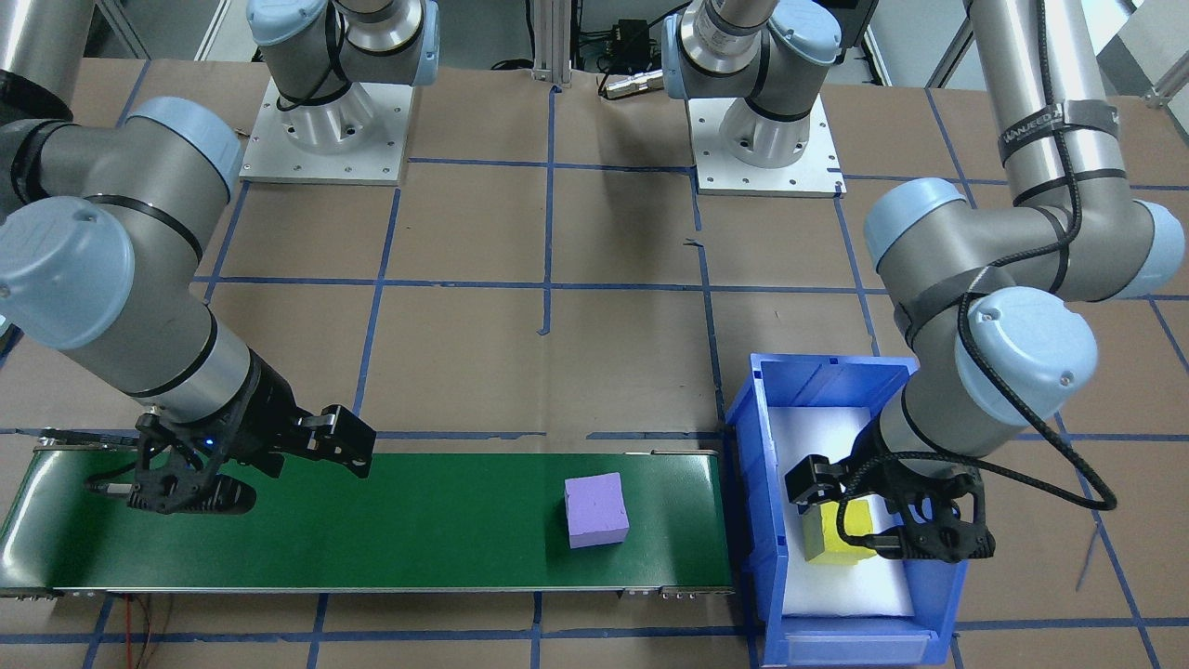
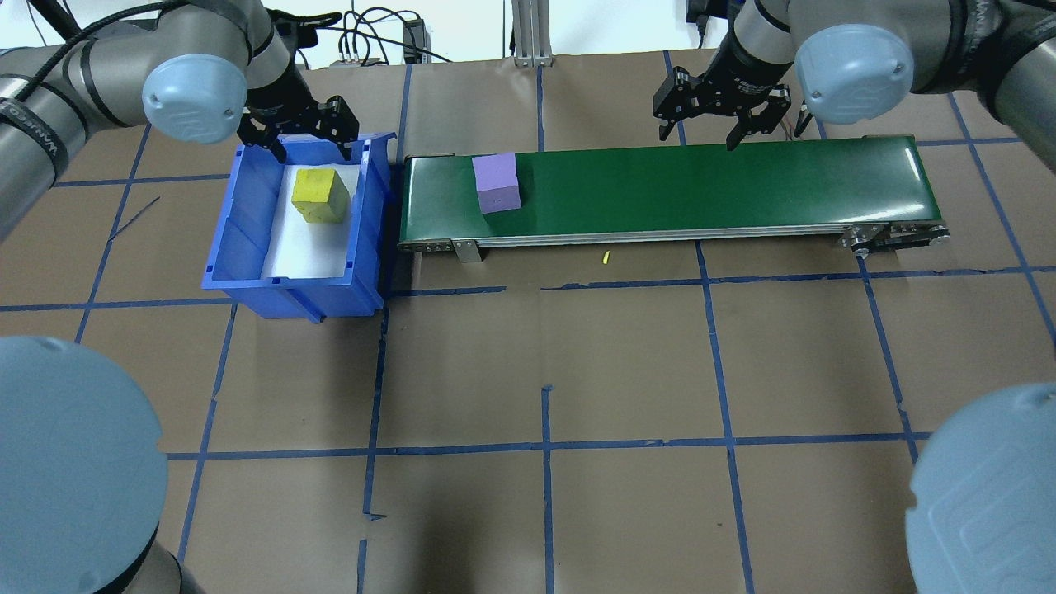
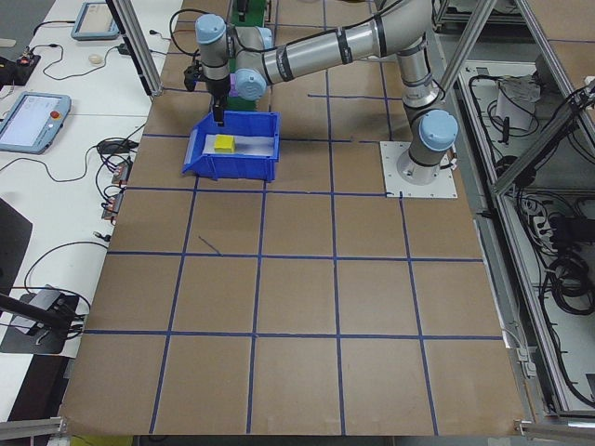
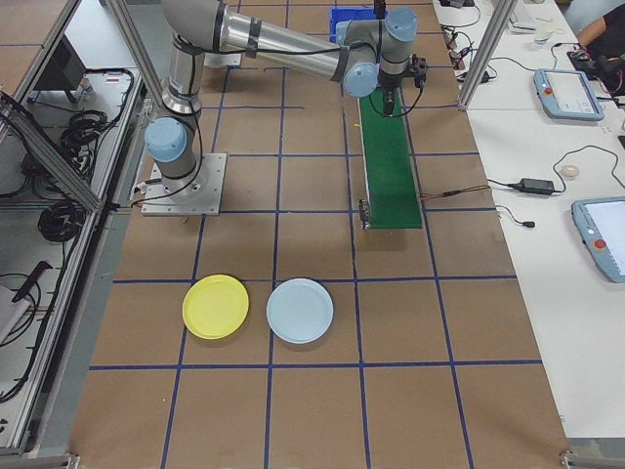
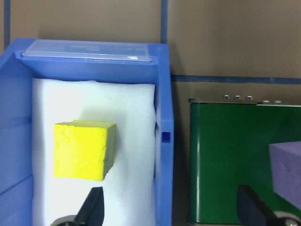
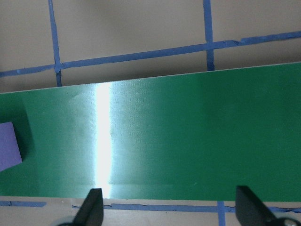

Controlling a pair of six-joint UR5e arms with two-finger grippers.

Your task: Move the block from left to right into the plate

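- Overhead exterior view, far left: we see the left gripper [image 2: 301, 132] poised over the far rim of the blue bin [image 2: 235, 247], its two fingers spread wide and holding nothing.
- Inside the bin, we find a yellow block [image 2: 319, 195] resting on a white foam liner [image 2: 305, 252], nearer the bin's far end and just below the gripper, not touched by it.
- Just beside the bin's right wall, we note the green conveyor belt [image 2: 701, 186] running along the table toward the right.
- On the belt's left end, near the bin, we see a purple block [image 2: 497, 183] sitting flat, well apart from both grippers.
- Farther right, we observe the right gripper [image 2: 711, 120] hovering over the belt's far edge, fingers splayed wide and empty.
- In the right wrist view, we see only a corner of the purple block at the left edge of the belt.
- In the exterior right view, we locate a yellow plate [image 4: 216, 306] and a pale blue plate [image 4: 300, 311] side by side on the table, beyond the belt's end.
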